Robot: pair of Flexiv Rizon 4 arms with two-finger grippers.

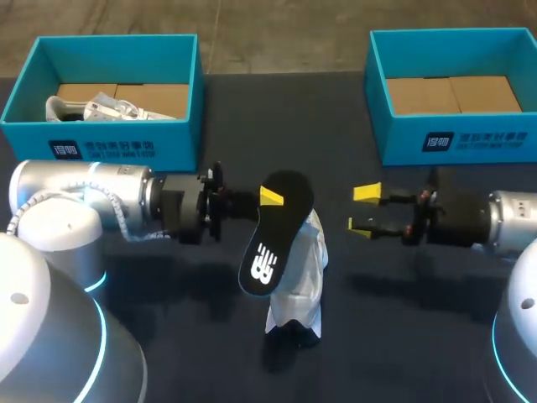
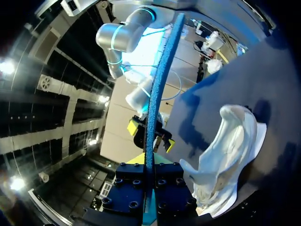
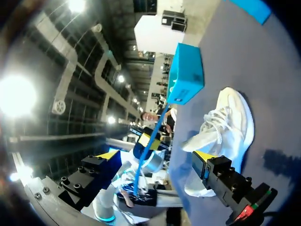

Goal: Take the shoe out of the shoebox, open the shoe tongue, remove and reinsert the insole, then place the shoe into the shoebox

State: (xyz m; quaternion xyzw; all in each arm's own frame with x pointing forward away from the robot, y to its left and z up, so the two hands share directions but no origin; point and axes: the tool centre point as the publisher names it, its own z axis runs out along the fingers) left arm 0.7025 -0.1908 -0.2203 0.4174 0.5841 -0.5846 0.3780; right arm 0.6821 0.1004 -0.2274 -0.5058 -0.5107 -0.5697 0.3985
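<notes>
Insole (image 1: 277,231) is clamped in my left gripper (image 1: 272,199), just over the white shoe (image 1: 304,281) on the dark table (image 1: 403,327). My right gripper (image 1: 363,210) is spread wide, holding nothing, beside the shoe.

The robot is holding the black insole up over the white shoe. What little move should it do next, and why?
Probably the left gripper should lower the insole toward the opening of the white shoe. The insole is already out, pinched in that gripper above the shoe, so putting it back in seems next. The right gripper is open and empty.
</notes>
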